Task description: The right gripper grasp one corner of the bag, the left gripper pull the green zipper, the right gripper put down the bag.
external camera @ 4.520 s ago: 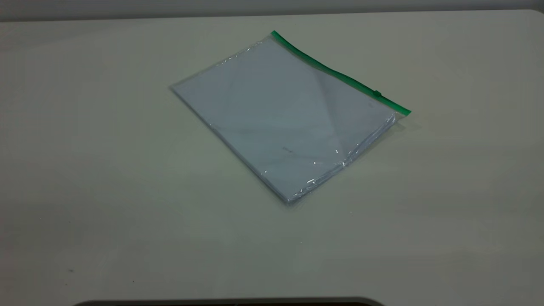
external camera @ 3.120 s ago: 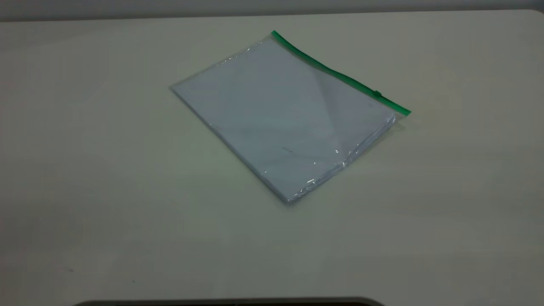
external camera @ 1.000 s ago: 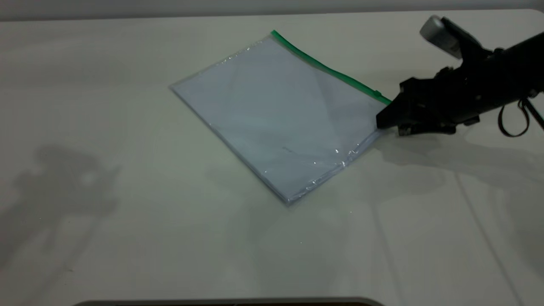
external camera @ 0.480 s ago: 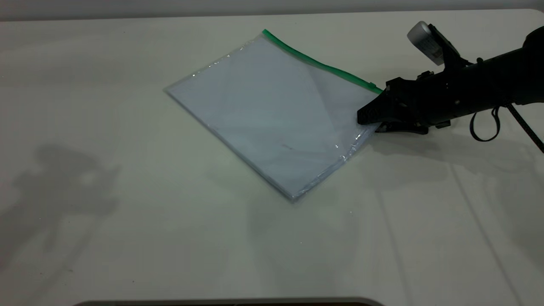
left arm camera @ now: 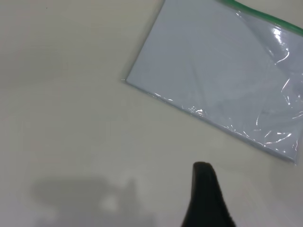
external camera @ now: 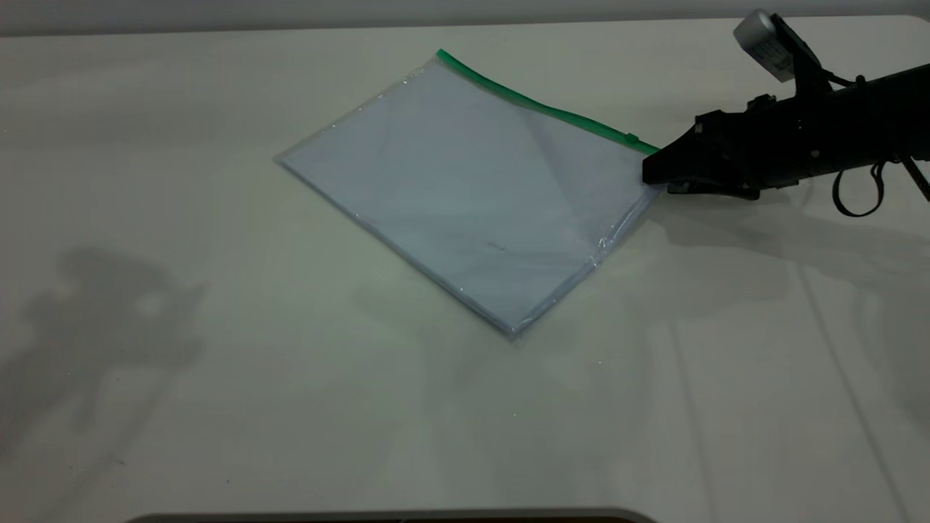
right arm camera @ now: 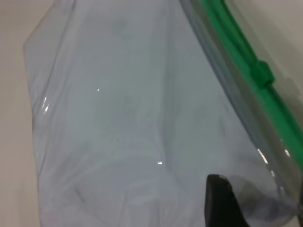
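The bag (external camera: 472, 189) lies on the table with pale sheets inside; it also shows in the left wrist view (left arm camera: 222, 71) and the right wrist view (right arm camera: 132, 118). The green zipper (external camera: 538, 107) runs along its far long edge, with the slider tab (external camera: 632, 138) near the right end. The zipper (right arm camera: 236, 42) and tab (right arm camera: 262, 72) show close up in the right wrist view. My right gripper (external camera: 652, 174) is closing on the bag's right corner, just past the tab, with that corner slightly raised. My left gripper (left arm camera: 203, 172) hangs above bare table, apart from the bag's near-left corner, and is out of the exterior view.
The pale table (external camera: 218, 407) stretches wide around the bag, with the left arm's shadow at the left. A dark rim (external camera: 392, 517) runs along the table's front edge. The right arm's black cable (external camera: 857, 196) loops below its wrist.
My right gripper came in from the right, began closing on the bag's right corner, then moved back right and toward the table's far edge. The bag turned and shifted with it; the corner lifted.
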Available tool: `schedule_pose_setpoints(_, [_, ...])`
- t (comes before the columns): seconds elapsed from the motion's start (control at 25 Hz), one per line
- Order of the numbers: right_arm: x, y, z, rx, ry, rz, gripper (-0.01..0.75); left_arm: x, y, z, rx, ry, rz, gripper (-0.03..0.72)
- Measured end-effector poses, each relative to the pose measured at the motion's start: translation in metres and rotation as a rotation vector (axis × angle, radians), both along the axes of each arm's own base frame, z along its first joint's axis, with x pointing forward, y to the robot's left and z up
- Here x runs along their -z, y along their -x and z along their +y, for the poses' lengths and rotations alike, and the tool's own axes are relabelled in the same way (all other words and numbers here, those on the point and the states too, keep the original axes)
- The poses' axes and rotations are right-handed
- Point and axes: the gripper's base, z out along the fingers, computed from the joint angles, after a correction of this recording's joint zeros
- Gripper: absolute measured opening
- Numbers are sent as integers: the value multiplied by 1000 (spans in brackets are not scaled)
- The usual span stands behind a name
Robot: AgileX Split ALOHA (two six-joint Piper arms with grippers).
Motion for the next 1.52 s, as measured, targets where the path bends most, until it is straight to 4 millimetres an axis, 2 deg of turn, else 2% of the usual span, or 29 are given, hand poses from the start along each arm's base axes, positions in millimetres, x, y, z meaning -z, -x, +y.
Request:
schedule_pose_setpoints(0.24, [11, -8, 1, -13, -1, -21, 422, 0, 0, 0, 1, 1, 0, 565])
schedule_pose_setpoints(0.52, [4, -18, 11, -46, -54, -70, 395, 0, 0, 0, 1, 1, -1, 565])
schedule_pose_setpoints(0.8, [9, -12, 29, -108, -59, -55, 218, 0, 0, -1, 2, 2, -1, 565])
schedule_pose_setpoints(0.88, [7, -11, 30, -116, -78, -59, 155, 0, 0, -1, 2, 2, -1, 565])
schedule_pose_setpoints(0.96, [4, -11, 33, -132, -121, -68, 60, 0, 0, -1, 2, 2, -1, 565])
schedule_pose_setpoints(1.08, [-1, -9, 36, -159, -191, -73, 33, 0, 0, -1, 2, 2, -1, 565])
schedule_pose_setpoints(1.2, [-12, -4, 49, -255, -222, -67, 33, 0, -1, 0, 0, 1, -2, 565])
schedule_pose_setpoints(1.32, [-35, 3, 76, -476, -163, -52, 33, 5, -5, -1, -2, 3, 14, 565])
schedule_pose_setpoints(1.4, [-52, 7, 86, -658, -76, -42, 33, 10, -11, -2, 5, 12, 31, 565])
schedule_pose_setpoints(1.52, [-69, -7, 82, -741, 85, -39, 33, 21, -27, -10, 60, 25, 49, 565])
